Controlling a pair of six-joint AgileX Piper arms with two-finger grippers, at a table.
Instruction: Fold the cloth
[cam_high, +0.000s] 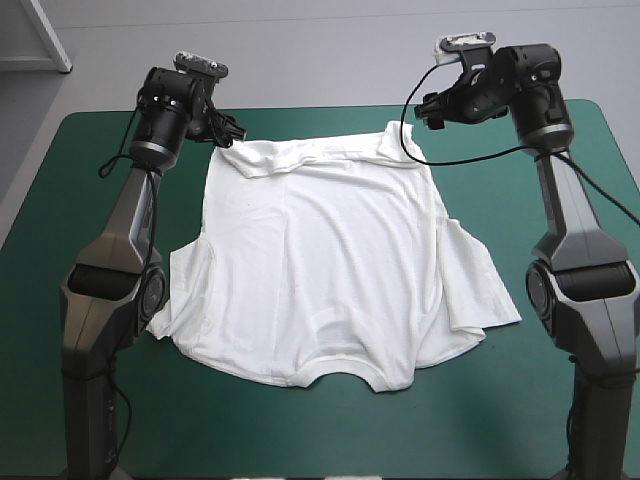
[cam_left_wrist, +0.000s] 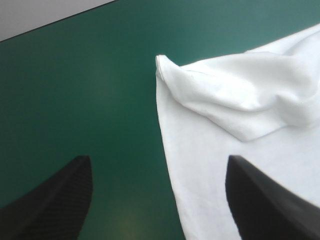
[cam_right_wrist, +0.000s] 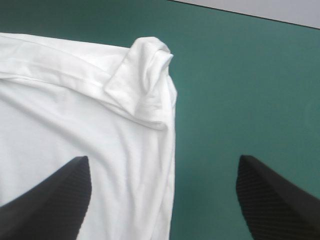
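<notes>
Soft, limp white T-shirt (cam_high: 320, 260) lies spread flat, probably light. You'd pinch its curled far corners, with left gripper (cam_left_wrist: 157, 160) and right gripper (cam_right_wrist: 162, 157) both spread wide beside them.

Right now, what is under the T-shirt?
Only the teal-green cover shows, on every side of the spread T-shirt. The cloth lies mostly flat, rumpled at its far edge. Whatever is directly beneath it is covered and cannot be seen.

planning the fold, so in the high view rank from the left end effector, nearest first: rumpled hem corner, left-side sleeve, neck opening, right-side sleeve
1. rumpled hem corner, beside the left end effector
2. left-side sleeve, left side
3. neck opening at near edge and right-side sleeve: too close to call
</notes>
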